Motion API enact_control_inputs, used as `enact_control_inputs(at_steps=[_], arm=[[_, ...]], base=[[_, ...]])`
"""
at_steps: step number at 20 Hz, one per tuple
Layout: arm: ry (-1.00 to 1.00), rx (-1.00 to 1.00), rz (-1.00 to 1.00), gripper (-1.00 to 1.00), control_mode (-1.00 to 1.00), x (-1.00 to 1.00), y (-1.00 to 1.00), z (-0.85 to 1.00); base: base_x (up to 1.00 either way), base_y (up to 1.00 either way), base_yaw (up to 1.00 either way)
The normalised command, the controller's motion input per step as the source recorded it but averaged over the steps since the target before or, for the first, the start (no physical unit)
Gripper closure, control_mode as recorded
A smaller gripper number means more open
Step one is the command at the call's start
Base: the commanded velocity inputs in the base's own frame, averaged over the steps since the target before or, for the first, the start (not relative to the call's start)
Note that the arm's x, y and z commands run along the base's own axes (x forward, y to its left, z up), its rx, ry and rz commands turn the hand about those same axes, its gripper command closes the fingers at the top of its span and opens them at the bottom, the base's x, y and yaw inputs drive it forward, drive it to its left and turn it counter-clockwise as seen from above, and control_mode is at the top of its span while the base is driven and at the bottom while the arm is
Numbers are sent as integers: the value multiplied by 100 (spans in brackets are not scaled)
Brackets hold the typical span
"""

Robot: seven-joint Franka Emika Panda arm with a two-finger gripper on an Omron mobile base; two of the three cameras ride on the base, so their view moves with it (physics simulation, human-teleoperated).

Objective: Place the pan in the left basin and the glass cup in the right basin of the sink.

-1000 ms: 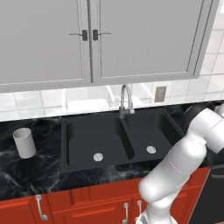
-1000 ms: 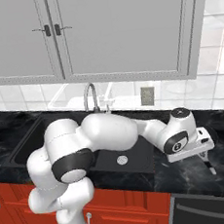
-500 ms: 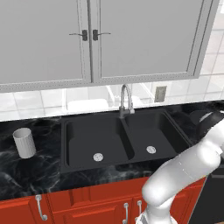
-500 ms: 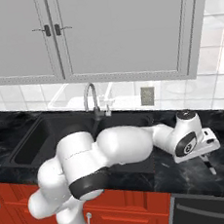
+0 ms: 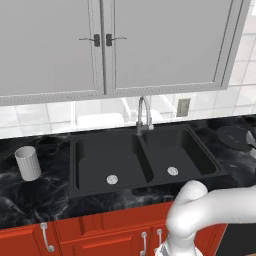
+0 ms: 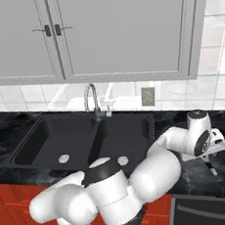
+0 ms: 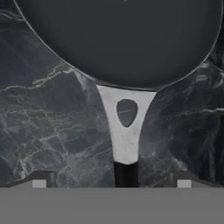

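Hand view looks straight down on the pan [image 7: 120, 39], lying on the marble counter [image 7: 48, 131] right of the sink [image 5: 145, 160]. The gripper [image 7: 111, 181] hovers with its fingers spread wide, one tip on either side of the handle [image 7: 126, 173], not touching it. The cup [image 5: 28, 163] stands on the counter left of the sink. Both basins hold nothing. Likely risk: the handle is thin, so an off-centre close could let the pan swing or slip when lifted.
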Motion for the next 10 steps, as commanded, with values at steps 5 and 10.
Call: enact_control_inputs(at_steps=[5, 10], arm=[[0, 12, 0, -100, -100, 20, -5, -35], [0, 11, 0, -100, -100, 18, -1, -37]], base=[[0, 0, 0], [0, 0, 0]])
